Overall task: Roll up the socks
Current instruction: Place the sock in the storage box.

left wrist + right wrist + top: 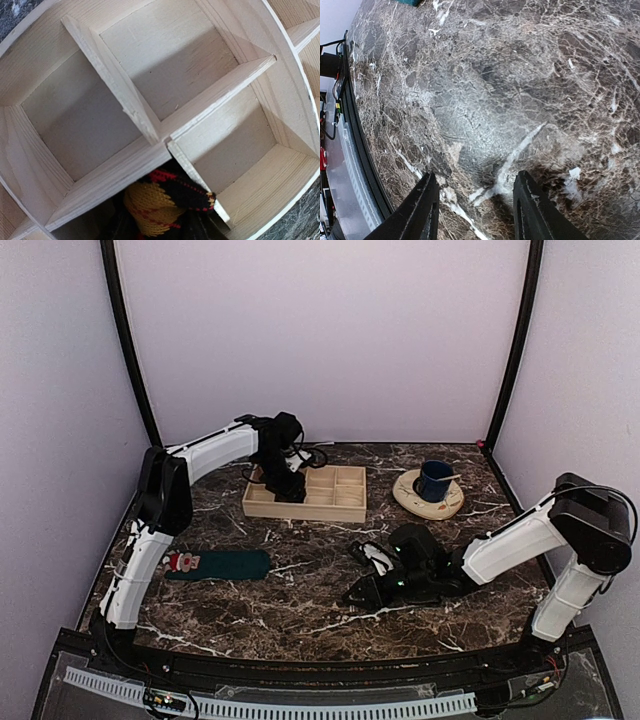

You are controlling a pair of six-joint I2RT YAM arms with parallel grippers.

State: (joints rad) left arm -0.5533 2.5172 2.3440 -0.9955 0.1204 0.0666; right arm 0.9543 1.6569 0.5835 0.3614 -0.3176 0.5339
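Rolled black, yellow and red argyle sock (pixel 165 202) sits in a pale wooden tray (pixel 125 95) compartment, bottom of left wrist view; left pincer (pixel 289 486) above it, state can't be told. The right pincer (pixel 476 176) is spread, empty, over dark marble surface (pixel 520 75). Likely drop-off step; next, roll the flat teal-green Santa sock (pixel 218 564), top view lower left.

Tabletop (pixel 300 615): dark brown marble, white and tan veining.
Flat fabric sock (pixel 228 564): dark teal-green, red-and-white Santa figure at one end.
Bunched knit sock (pixel 165 202): black, mustard-yellow patch, red crossing lines.
Compartmented wooden tray (pixel 300 512): pale natural wood, fine grain.
Cup (pixel 435 480): dark blue; round saucer (pixel 408 496) under it: cream.
Left arm (pixel 215 450), right arm (pixel 510 545): white shells, black joints.
Right fingers (pixel 422 210): black.
Back wall (pixel 320 340): pale lilac-white.
Frame posts (pixel 125 330): black.
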